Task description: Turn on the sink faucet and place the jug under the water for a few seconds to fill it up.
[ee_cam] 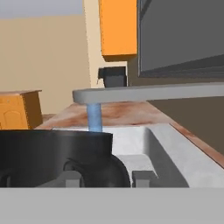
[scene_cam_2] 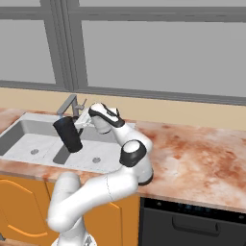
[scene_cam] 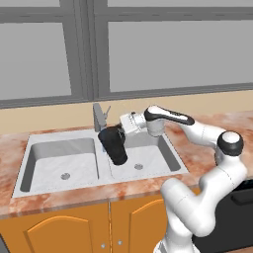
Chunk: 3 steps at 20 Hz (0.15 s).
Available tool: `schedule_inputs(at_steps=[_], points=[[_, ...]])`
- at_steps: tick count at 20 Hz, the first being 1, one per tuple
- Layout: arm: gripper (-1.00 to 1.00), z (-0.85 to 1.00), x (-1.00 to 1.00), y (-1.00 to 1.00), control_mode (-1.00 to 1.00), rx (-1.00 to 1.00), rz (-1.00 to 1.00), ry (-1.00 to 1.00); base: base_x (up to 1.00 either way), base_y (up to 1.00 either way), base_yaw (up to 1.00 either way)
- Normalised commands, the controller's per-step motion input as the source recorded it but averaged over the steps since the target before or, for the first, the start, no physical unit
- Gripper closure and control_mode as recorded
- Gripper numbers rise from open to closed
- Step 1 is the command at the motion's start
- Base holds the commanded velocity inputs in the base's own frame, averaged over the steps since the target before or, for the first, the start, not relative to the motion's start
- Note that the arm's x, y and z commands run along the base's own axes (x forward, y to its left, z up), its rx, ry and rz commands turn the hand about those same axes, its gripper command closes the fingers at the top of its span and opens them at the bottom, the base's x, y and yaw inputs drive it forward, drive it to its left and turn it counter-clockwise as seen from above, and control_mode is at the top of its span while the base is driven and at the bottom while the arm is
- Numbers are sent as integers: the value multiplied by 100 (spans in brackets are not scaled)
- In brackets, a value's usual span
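One black jug [scene_cam: 114, 145] (tilted) under the sink faucet [scene_cam: 99, 116], water [ee_cam: 94, 118] entering, gripper [scene_cam: 123, 129] fingers clamped on its handle.

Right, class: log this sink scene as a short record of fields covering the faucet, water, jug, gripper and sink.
faucet: grey sink faucet at the back, behind the divider between the basins
water: blue stream of water falls from the spout, so the tap is on
jug: black jug, tilted, held under the spout; water drops into its open top
gripper: gripper shut on the jug
sink: pale double-basin sink in a marbled counter
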Motion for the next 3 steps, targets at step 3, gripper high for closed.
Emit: schedule_inputs(at_steps=[3], points=[[100,0,0,2,-100,0,0,4,0,0,0]])
